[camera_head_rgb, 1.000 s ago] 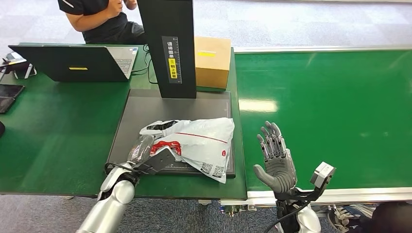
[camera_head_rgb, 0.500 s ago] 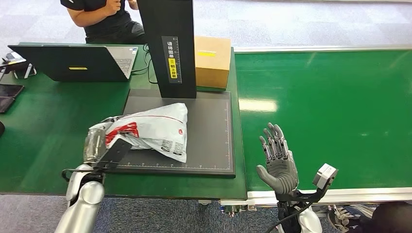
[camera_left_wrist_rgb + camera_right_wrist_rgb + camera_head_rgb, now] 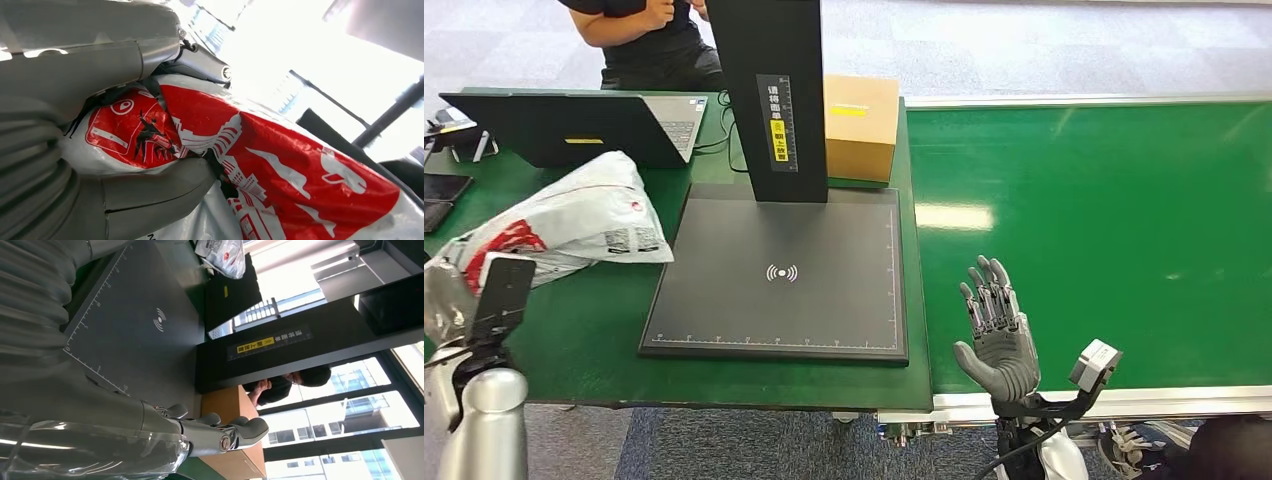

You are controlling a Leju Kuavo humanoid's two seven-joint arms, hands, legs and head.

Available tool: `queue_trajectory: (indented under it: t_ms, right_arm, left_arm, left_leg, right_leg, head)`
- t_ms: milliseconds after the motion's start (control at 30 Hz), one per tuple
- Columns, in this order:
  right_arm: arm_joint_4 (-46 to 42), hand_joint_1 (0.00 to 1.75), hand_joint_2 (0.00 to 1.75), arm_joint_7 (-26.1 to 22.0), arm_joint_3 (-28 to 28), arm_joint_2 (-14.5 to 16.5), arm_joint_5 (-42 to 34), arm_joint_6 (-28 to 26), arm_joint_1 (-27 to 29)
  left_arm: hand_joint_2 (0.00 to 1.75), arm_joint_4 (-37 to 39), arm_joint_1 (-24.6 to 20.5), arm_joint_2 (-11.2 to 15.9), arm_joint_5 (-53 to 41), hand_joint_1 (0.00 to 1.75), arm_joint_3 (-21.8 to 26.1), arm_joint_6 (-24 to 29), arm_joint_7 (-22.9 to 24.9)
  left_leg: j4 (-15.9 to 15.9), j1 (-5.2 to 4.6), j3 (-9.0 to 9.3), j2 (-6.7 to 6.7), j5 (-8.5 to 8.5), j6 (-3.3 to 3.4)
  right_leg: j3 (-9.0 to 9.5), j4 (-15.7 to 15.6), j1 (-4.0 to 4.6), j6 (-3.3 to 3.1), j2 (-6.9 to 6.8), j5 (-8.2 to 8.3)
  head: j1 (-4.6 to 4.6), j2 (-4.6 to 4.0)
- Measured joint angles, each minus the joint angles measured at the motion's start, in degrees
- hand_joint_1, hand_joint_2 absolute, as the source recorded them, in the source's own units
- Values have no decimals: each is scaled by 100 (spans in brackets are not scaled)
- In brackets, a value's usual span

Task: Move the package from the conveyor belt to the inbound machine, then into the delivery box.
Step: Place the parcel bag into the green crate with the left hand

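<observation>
My left hand point(image 3: 449, 300) grips the white plastic mailer package with red print point(image 3: 564, 225) at its near end, my thumb and fingers point(image 3: 150, 195) clamped on the crumpled red-and-white film as the left wrist view shows. The package hangs off to the left of the flat dark grey scanning platform of the inbound machine point(image 3: 724, 300), clear of its surface and raised above the green table top point(image 3: 574, 330); its far end reaches toward the open black laptop point(image 3: 574, 130) that sits behind and to the left of the platform. Whether the package's far end touches the table I cannot tell.

My right hand point(image 3: 996, 335) holds nothing, palm upright with the fingers point(image 3: 240, 432) extended and slightly apart, just to the right of the platform, over the near edge of the green conveyor belt point(image 3: 1104, 230).

A white wireless symbol point(image 3: 782, 272) is printed in the middle of the platform. The machine's tall black column point(image 3: 774, 100) rises from the platform's far edge, with a yellow label on its front. A brown cardboard box point(image 3: 860, 125) stands behind the platform, just to the right of the column. A person in a black shirt point(image 3: 649, 40) sits beyond the laptop, behind and to the left of the platform. Dark flat devices point(image 3: 439, 195) lie far to the left of the platform.
</observation>
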Motion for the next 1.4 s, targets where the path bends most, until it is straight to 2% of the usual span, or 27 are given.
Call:
queue_trajectory:
  t_ms: [100,133,233,267,433,700,900,1033,1133,1233,1300,1367,1400]
  right_arm:
    - [-1,0,175,13,-1,0,-31,-31,13]
    - [-1,0,175,14,-1,0,-41,-46,19]
    - [-19,0,175,16,-1,0,-54,-99,41]
    - [-31,0,175,17,-1,0,-57,-111,49]
    - [-89,0,175,29,-1,0,-66,-138,68]
    - [-95,0,175,32,-1,-1,-66,-135,65]
    - [-90,0,175,21,0,-2,-46,-151,44]
    - [-90,0,175,-5,10,0,66,-189,12]
    - [-85,0,175,-52,50,-2,468,-346,-62]
    - [-32,0,175,-49,167,-4,1341,-884,-238]
    - [65,0,175,43,252,-4,1873,-1328,-420]
    - [195,0,175,145,326,-4,2150,-1596,-605]
    - [254,0,131,175,367,-4,2228,-1668,-682]
  left_arm:
    - [175,27,-75,71,56,175,399,213,-1]
    - [175,44,-107,84,83,144,534,304,-15]
    - [175,127,-207,111,131,13,858,526,-71]
    - [175,165,-244,120,141,0,940,568,-92]
    - [175,373,-414,142,153,0,1139,595,-172]
    - [175,643,-579,138,248,0,1182,499,-299]
    - [175,725,-599,67,883,0,1102,278,-848]
    - [175,356,-341,-220,1630,0,893,45,-1289]
    - [175,-163,20,-600,2922,0,569,-952,-1601]
    - [175,-526,370,-935,4127,0,70,-2409,-1620]
    - [175,-634,557,-1125,4680,0,-296,-3254,-1620]
    - [175,-682,709,-1288,4931,0,-664,-3779,-1656]
    - [175,-695,771,-1355,4994,0,-841,-3949,-1665]
  left_leg:
    - [0,0,-2,1,0,0]
    - [0,0,-2,1,0,0]
    - [1,0,-3,-1,0,0]
    - [1,0,-4,-2,0,0]
    - [2,-1,-3,-1,0,0]
    - [1,-1,-3,-1,0,0]
    - [1,-1,-3,-1,0,0]
    - [2,-3,-3,-1,-1,1]
    - [2,-9,-4,-2,-4,6]
    - [3,-12,-5,-4,-4,7]
    - [3,-14,-4,-3,-4,7]
    - [3,-14,-3,-3,-4,7]
    - [3,-14,-3,-3,-4,6]
  right_leg:
    - [-2,0,0,-1,0,-1]
    - [-2,0,-1,-1,0,-1]
    - [-2,0,-1,-1,-1,-1]
    - [-2,0,-1,-1,-1,-1]
    - [-2,-1,-1,-1,0,-1]
    - [-2,0,-1,-1,0,0]
    - [-1,0,-1,-1,0,0]
    - [0,-1,-4,-1,0,0]
    - [0,-2,-9,1,-1,-1]
    - [1,-3,-12,4,-1,-1]
    - [0,-3,-14,6,-1,0]
    - [1,-3,-14,7,-1,1]
    - [1,-3,-14,7,-2,2]
  head:
    - [0,0]
    - [1,0]
    - [2,0]
    - [1,0]
    - [1,0]
    - [0,0]
    - [0,0]
    - [1,0]
    - [1,0]
    - [1,0]
    - [1,0]
    - [1,0]
    - [2,0]
